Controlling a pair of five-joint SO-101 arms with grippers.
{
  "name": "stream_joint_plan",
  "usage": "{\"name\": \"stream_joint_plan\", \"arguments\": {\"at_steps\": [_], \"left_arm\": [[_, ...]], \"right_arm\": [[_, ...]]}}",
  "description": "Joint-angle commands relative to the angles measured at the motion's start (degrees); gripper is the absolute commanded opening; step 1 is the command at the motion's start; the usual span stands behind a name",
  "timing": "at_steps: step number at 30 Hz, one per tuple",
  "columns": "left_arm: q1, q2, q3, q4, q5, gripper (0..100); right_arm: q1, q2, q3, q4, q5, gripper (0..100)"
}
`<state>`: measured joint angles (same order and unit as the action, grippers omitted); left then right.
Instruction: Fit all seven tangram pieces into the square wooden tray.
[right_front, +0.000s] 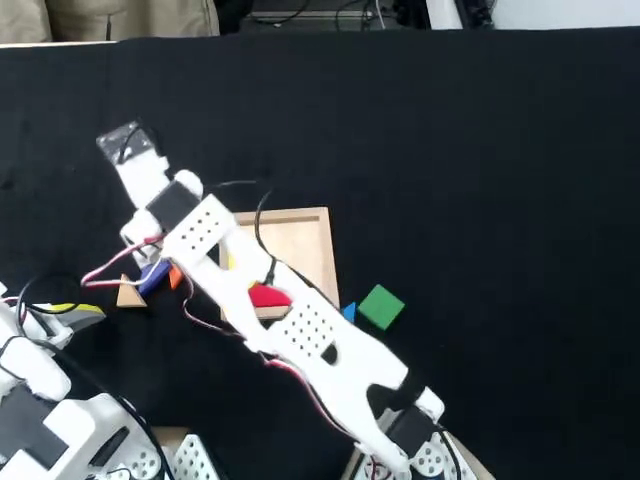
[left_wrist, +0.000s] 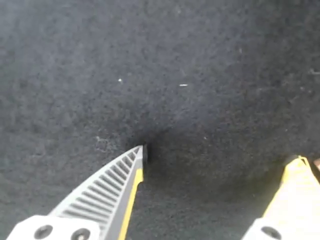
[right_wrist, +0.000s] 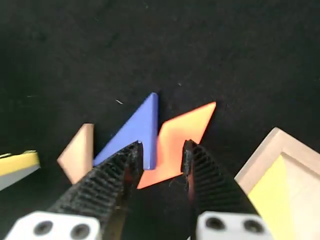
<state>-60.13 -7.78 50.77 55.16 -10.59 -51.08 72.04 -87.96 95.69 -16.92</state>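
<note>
Pickup step: right fingers (right_wrist: 114, 176), part-open and empty, poised over the orange piece (right_wrist: 181, 134) just outside the tray (right_wrist: 261, 156), beside the blue triangle (right_wrist: 136, 129); left fingers (left_wrist: 116, 179) wide open, empty; next, probably close, lift, carry into tray.

Blue piece (right_wrist: 134, 131), orange piece (right_wrist: 179, 136), green piece (right_front: 381, 306), red piece (right_front: 268, 296); black cloth (right_front: 480, 150).

Robotics lab bench, black cloth-covered table (right_front: 500, 150), two white arms (right_front: 300, 325) with exposed wires (right_front: 100, 272) mounted at its near edge, dark cables (right_front: 330, 12) trailing behind the far edge.
</note>
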Motion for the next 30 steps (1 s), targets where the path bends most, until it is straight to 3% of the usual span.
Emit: {"name": "stream_joint_plan", "arguments": {"at_steps": [1,18,25,30], "left_arm": [[-2.8,0.4,1.6,-0.1,0.9,41],[-2.2,0.4,1.6,-0.1,0.9,41],[-2.2,0.4,1.6,-0.2,0.9,41],[-2.2,0.4,1.6,-0.2,0.9,41]], "right_arm": [[-0.5,1.1,-3.7,-0.1,-0.8,14.4],[7.0,6.8,-3.6,5.5,2.5,14.9],[5.0,6.5,-3.0,5.5,3.7,16.7],[5.2,6.5,-3.6,5.5,5.1,5.6]]}}
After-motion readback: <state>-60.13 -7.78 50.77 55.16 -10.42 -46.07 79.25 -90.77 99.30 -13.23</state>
